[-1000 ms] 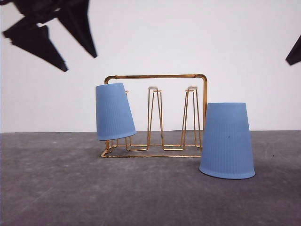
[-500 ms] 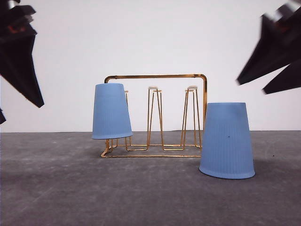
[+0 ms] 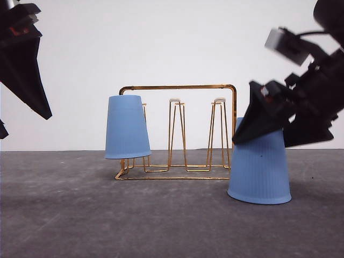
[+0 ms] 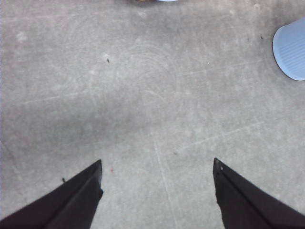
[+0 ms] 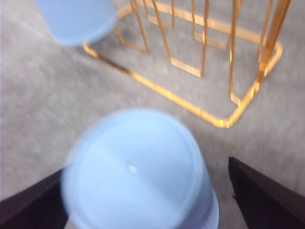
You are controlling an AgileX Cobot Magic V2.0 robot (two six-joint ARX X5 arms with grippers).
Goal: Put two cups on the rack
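You are about halfway: one light blue ribbed cup (image 3: 127, 127) hangs upside down on the left prong of the gold wire rack (image 3: 177, 131), while the second cup (image 3: 259, 166) stands inverted on the table (image 3: 161, 220), just right of the rack. Your right gripper (image 5: 147, 198) straddles it with fingers spread wide, not yet closed. Your left gripper (image 4: 157, 186) hangs wide and empty; two white-tipped prongs remain free.

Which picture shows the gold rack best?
The front view: the whole rack stands there, sharp, with one cup hung on it. The right wrist view shows its base and prongs, blurred. The left wrist view barely catches an edge.
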